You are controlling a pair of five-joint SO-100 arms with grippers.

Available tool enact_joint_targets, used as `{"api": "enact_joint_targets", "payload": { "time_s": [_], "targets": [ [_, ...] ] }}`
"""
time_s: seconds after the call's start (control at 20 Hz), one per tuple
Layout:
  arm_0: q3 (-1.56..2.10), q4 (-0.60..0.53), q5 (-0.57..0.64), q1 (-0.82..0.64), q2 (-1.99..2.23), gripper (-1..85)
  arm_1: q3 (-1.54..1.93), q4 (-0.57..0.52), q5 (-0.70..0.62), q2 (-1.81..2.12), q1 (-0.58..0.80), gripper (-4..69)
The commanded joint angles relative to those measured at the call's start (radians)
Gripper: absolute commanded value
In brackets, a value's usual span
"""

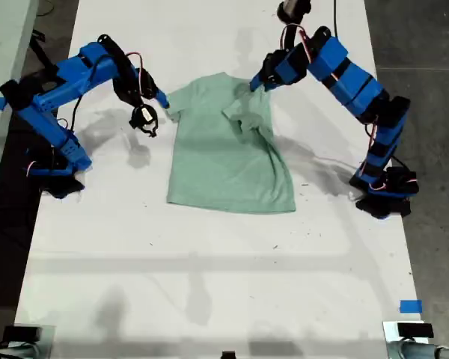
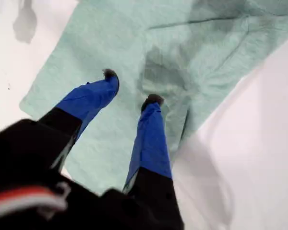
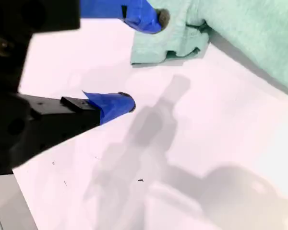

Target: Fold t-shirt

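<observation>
Mint cotton t-shirt point(image 1: 228, 149) flat on table point(image 1: 209, 262), one sleeve already folded inward. My first gripper point(image 2: 130, 87) above that fold, jaws apart, empty. My second gripper point(image 3: 144, 60) beside other sleeve point(image 3: 165, 45), jaws apart. Advise: pinch sleeve hem squarely, lift low, lay inward without dragging body.

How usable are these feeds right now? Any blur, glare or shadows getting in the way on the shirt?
Exterior view: sharp and evenly lit, with soft arm shadows on the white table and none hiding the t-shirt. First wrist view: my first end effector is slightly soft, and a dark shadow lies across the cloth. Second wrist view: my second end effector is blurred close up, with grey shadows on the table.
</observation>
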Motion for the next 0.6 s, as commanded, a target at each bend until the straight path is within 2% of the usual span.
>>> {"api": "enact_joint_targets", "payload": {
  "time_s": [0.0, 0.3, 0.55],
  "targets": [
    [-0.213, 0.006, 0.014, -0.037, -0.16, 28.3, 0.032, 0.011, -0.017, 0.12, -0.031, 13.9],
    [-0.489, 0.054, 0.043, -0.143, -0.483, 28.8, 0.179, 0.032, -0.003, 0.255, -0.067, 14.1],
    [-0.532, 0.043, 0.049, -0.206, -0.607, 28.7, 0.35, 0.014, 0.025, 0.41, -0.087, 14.8]
  ]
}}
